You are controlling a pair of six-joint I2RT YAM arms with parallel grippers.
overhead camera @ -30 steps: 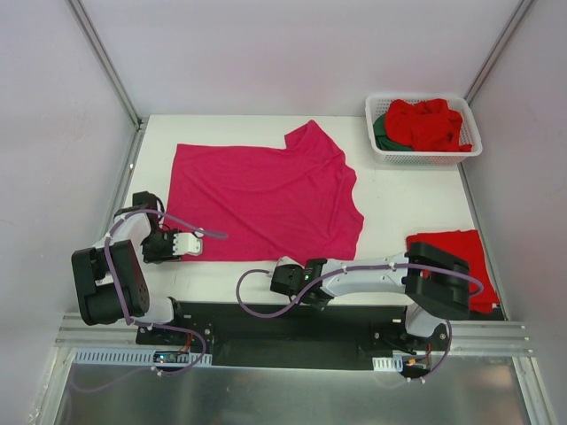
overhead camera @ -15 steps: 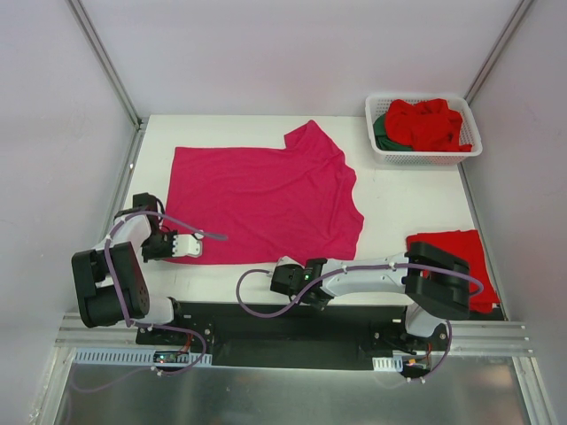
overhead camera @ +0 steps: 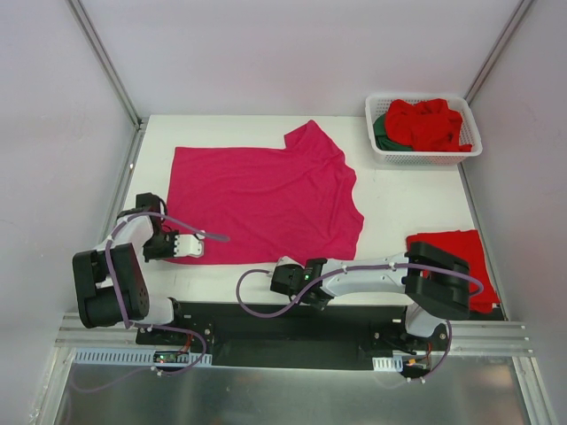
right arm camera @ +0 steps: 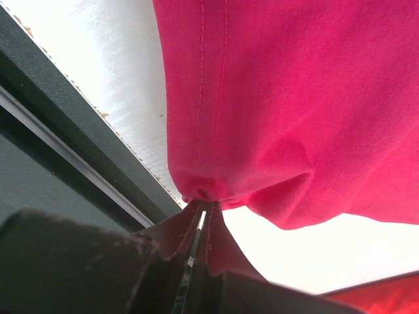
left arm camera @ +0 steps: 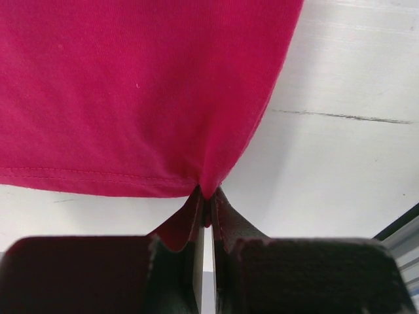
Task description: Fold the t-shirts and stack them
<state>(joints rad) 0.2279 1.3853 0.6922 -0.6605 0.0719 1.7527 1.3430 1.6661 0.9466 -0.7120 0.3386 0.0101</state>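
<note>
Upper right of the top view: the white basket (overhead camera: 423,157) holds a crumpled red shirt (overhead camera: 428,124) over a dark green shirt (overhead camera: 381,131). Lower left, the left gripper (left arm camera: 207,199) is low on the table (overhead camera: 399,204), clamped on the hem corner of the magenta t-shirt (overhead camera: 266,195). The right arm reaches across the bottom, and the right gripper (right arm camera: 204,210) pinches the end of the near sleeve. The shirt lies spread flat at centre, one sleeve pointing up. Another red shirt (overhead camera: 469,252) lies at lower right.
</note>
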